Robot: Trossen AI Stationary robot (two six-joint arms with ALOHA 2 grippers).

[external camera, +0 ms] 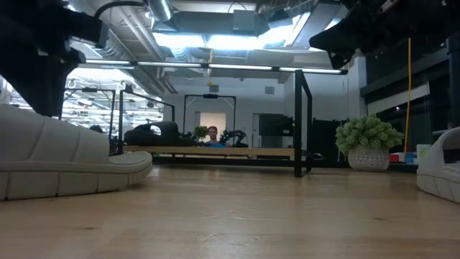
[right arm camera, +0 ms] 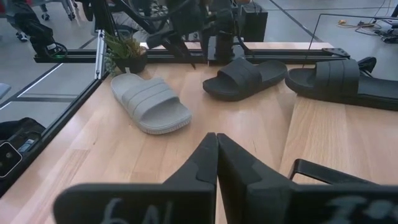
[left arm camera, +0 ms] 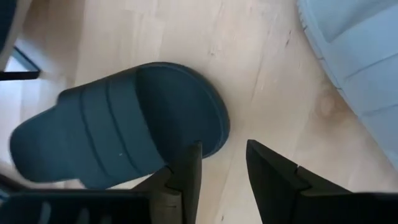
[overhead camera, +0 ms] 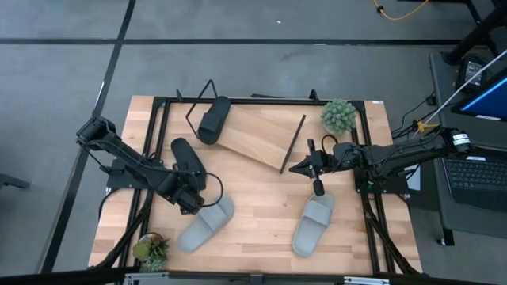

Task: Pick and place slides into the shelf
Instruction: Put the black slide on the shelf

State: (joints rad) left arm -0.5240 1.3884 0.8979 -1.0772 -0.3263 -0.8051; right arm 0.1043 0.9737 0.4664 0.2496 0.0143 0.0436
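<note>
Left fingers spread beside a black slide; right fingers pressed together over the table.

From above, the left gripper [overhead camera: 192, 192] sat by a black slide [overhead camera: 187, 158] on the table [overhead camera: 261, 206], another black slide [overhead camera: 214, 119] lay on the tilted shelf [overhead camera: 265, 138], and two grey slides [overhead camera: 206, 224] [overhead camera: 314, 224] lay nearer the front. The left wrist view showed spread fingers [left arm camera: 186, 177] just off the slide. The right wrist view showed the right gripper [right arm camera: 216, 163] closed, holding nothing.

Premises: a robotics laboratory or test bay. Evidence: light wooden counter [overhead camera: 261, 214] enclosed by a black metal frame [overhead camera: 261, 100], grey concrete floor [overhead camera: 238, 71] with dark tape lines, exposed ceiling ducts and strip lights [external camera: 215, 36], and apparently a laptop workstation [overhead camera: 475, 170] alongside.
</note>
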